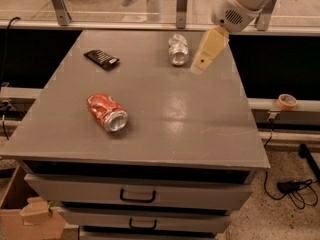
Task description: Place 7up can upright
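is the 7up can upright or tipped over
Tipped: the 7up can lies on its side, one shiny end toward the camera. The pincer hovers close beside it, not touching.

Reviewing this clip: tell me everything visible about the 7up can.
The 7up can is a small silver-white aluminium can, crumpled and dented, with markings too small to read. It lies on its side, not upright, near the far edge of the grey table, a shiny end facing the camera. Only the tabletop touches it. The gripper hangs close beside it, apart from it.
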You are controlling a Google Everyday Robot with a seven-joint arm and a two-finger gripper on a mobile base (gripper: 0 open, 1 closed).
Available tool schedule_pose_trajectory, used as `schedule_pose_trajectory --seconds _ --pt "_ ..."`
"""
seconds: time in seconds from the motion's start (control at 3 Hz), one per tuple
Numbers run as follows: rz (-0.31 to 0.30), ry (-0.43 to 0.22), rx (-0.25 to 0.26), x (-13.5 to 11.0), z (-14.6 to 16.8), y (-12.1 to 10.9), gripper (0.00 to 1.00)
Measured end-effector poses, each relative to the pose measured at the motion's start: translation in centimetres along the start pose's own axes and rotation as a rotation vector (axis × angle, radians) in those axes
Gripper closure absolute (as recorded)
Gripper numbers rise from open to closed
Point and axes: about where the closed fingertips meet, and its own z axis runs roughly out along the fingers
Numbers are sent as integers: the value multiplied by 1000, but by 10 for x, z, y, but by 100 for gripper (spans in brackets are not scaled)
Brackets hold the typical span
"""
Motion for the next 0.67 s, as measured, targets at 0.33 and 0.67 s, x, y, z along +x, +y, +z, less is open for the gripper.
schedule_pose_trajectory --seconds 0.33,0.67 --pt "0 1 -1 0 0 0 0" --pt "9 -66 -9 -10 10 -5 0"
